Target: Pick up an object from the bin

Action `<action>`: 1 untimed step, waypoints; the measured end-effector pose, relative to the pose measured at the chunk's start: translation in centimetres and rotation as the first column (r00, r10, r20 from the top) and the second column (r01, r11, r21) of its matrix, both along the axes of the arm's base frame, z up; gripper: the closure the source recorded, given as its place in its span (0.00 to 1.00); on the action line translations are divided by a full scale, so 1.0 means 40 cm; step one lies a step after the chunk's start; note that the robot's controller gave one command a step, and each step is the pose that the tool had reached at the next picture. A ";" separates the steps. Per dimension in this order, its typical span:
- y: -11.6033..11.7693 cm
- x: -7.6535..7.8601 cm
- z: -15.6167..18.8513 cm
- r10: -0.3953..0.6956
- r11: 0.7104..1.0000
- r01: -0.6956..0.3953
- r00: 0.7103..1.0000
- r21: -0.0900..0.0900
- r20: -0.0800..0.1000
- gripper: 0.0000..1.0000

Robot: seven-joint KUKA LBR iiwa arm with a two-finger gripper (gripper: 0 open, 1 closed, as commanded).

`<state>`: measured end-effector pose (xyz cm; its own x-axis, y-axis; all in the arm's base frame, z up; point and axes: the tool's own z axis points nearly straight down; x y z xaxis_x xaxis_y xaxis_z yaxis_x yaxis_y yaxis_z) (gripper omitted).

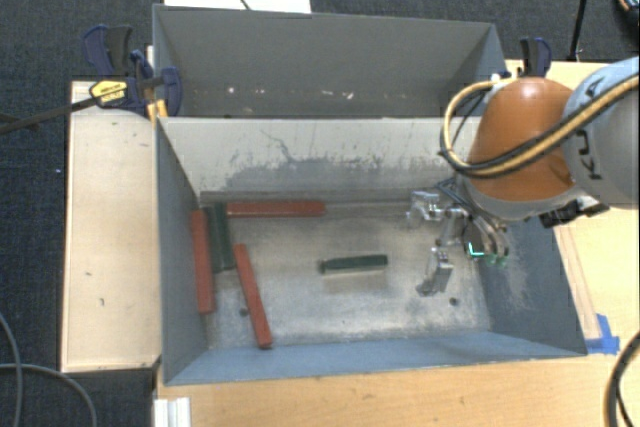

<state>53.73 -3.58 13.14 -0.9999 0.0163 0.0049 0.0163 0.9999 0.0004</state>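
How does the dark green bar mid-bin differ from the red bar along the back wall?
The green bar is dark and shorter; the red bar is reddish-brown and longer. The green bar lies on open floor, nearer the pincer; the red bar lies along the back wall. Both are slim, straight, lying flat crosswise.

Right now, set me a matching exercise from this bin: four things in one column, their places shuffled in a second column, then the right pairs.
Things
1. crosswise dark green bar
2. level red-brown bar
3. slanted red-brown bar
4. tool

Places in the bin
A. over the right part of the floor
B. along the foot of the back wall
C. middle of the floor
D. front left of the floor

Pairs: 1-C, 2-B, 3-D, 4-A
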 end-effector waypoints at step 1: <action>0.150 0.045 -0.160 0.125 0.992 -0.125 0.992 0.003 0.002 0.00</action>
<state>55.53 2.43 6.74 -0.9940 -0.1092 0.0028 -0.1092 0.9940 0.0030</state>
